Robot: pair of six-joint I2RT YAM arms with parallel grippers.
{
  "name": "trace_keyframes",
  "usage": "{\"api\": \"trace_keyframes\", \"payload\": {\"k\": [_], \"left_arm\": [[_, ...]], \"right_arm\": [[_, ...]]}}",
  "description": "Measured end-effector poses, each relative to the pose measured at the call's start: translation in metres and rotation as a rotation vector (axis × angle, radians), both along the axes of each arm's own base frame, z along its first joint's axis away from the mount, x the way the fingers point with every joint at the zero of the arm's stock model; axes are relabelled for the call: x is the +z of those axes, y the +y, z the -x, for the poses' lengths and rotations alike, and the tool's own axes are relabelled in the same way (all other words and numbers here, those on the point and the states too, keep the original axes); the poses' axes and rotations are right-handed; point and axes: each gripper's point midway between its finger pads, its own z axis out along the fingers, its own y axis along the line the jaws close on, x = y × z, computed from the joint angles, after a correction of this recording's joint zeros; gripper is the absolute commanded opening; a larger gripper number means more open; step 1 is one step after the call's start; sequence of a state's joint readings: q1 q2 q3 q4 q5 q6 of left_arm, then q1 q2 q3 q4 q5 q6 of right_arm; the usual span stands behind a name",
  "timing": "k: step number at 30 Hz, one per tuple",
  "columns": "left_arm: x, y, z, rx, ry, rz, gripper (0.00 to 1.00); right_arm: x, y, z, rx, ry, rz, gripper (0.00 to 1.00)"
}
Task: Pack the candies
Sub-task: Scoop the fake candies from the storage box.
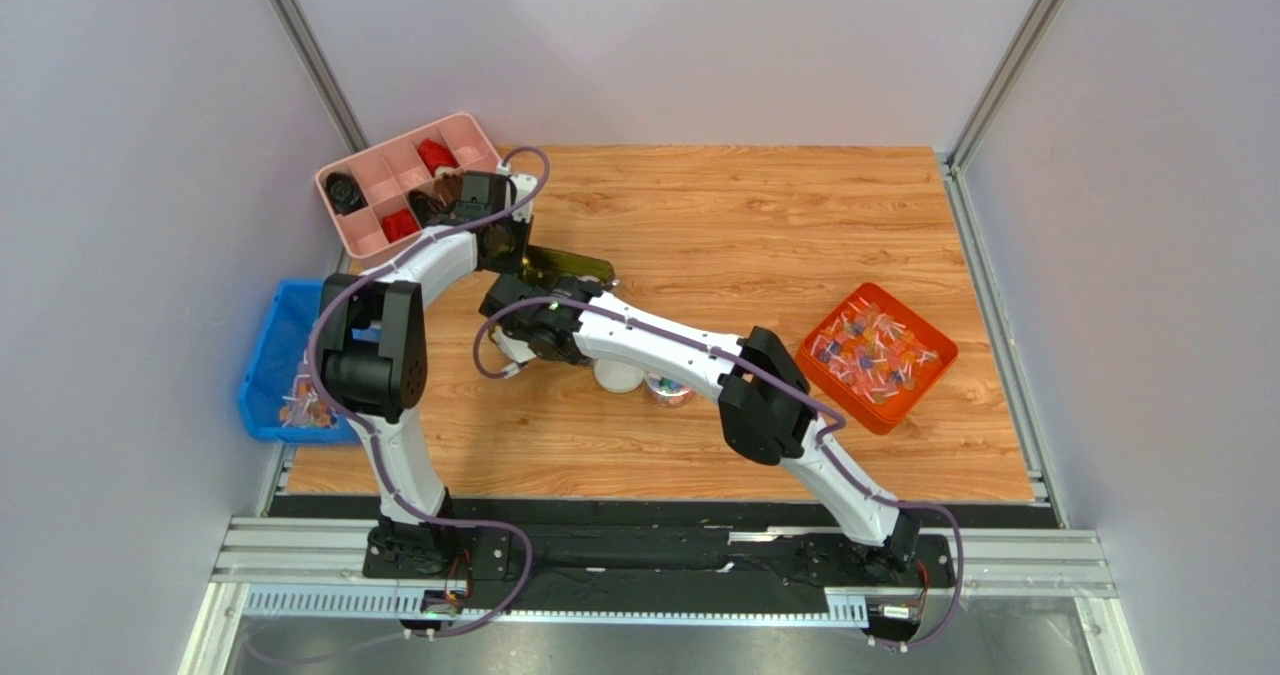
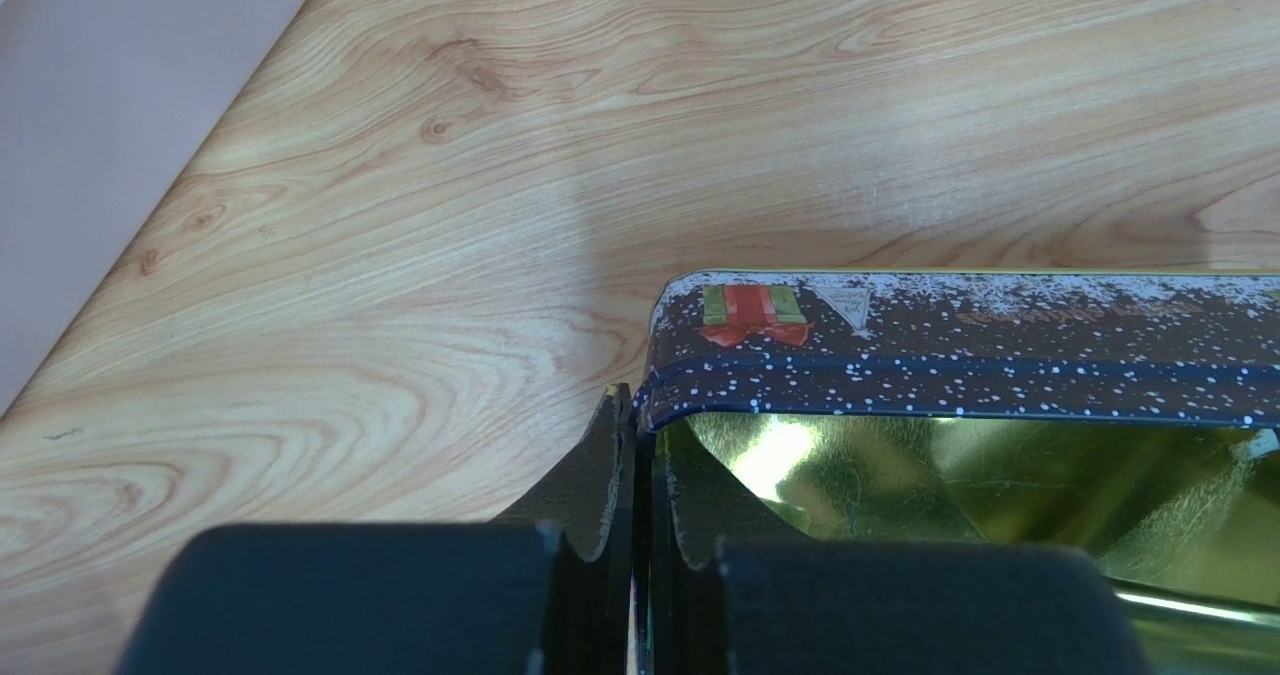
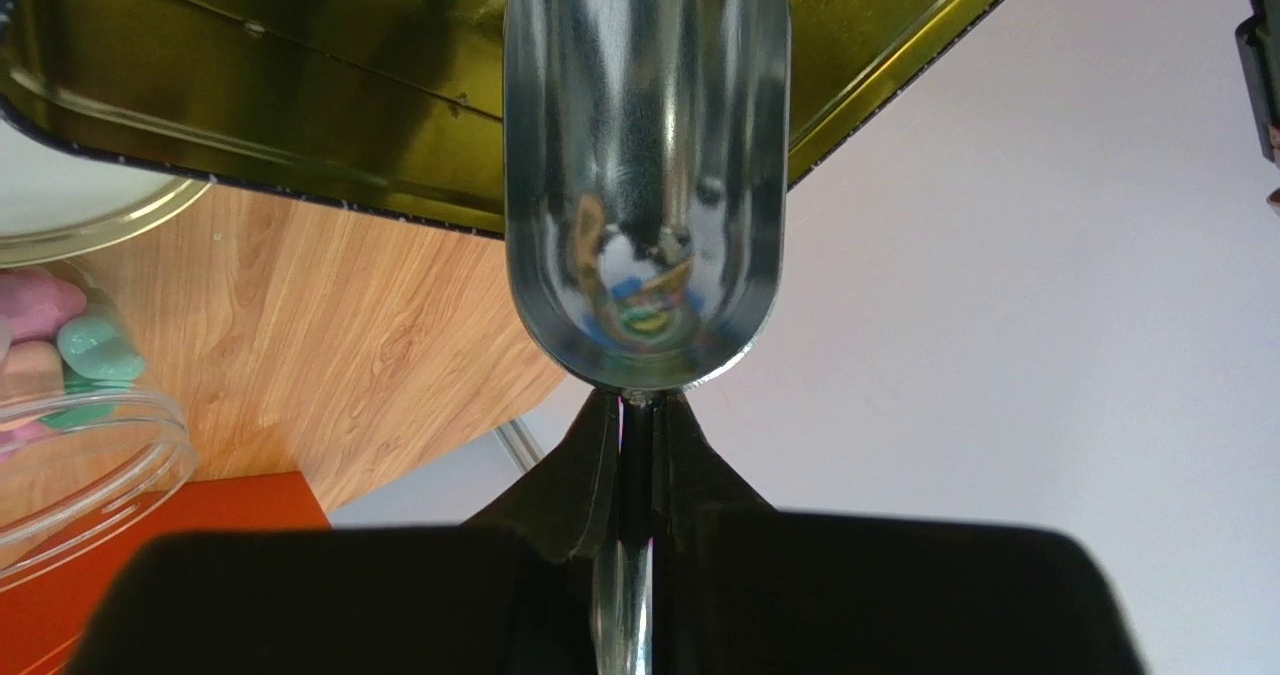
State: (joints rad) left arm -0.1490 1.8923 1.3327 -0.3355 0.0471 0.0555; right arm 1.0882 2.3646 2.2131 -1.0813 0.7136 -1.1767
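Note:
The candies are pastel balls in a clear jar at the left edge of the right wrist view. My right gripper is shut on the handle of a metal scoop. The scoop's open end points up over the gold inside of a tin. A few coloured bits show at the scoop's closed end; they may be candies or reflections. My left gripper is shut on the end wall of the tin, which is dark blue, speckled white and gold inside. In the top view the tin lies between both wrists.
A white lid lies beside the jar. An orange tray of twist-wrapped sweets stands at the right. A pink compartment tray with dark red and brown pieces sits at the back left. A blue bin hangs off the left edge.

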Motion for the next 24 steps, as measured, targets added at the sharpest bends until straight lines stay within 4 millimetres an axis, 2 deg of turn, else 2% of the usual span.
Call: {"api": "trace_keyframes", "payload": {"k": [20, 24], "left_arm": [[-0.004, 0.005, 0.002, 0.019, -0.001, -0.021, 0.00], [-0.003, 0.005, 0.001, 0.017, -0.004, -0.019, 0.00]], "right_arm": [[-0.019, 0.012, 0.010, -0.088, 0.062, -0.122, 0.00], [-0.028, 0.017, 0.015, -0.088, 0.104, -0.146, 0.00]]}}
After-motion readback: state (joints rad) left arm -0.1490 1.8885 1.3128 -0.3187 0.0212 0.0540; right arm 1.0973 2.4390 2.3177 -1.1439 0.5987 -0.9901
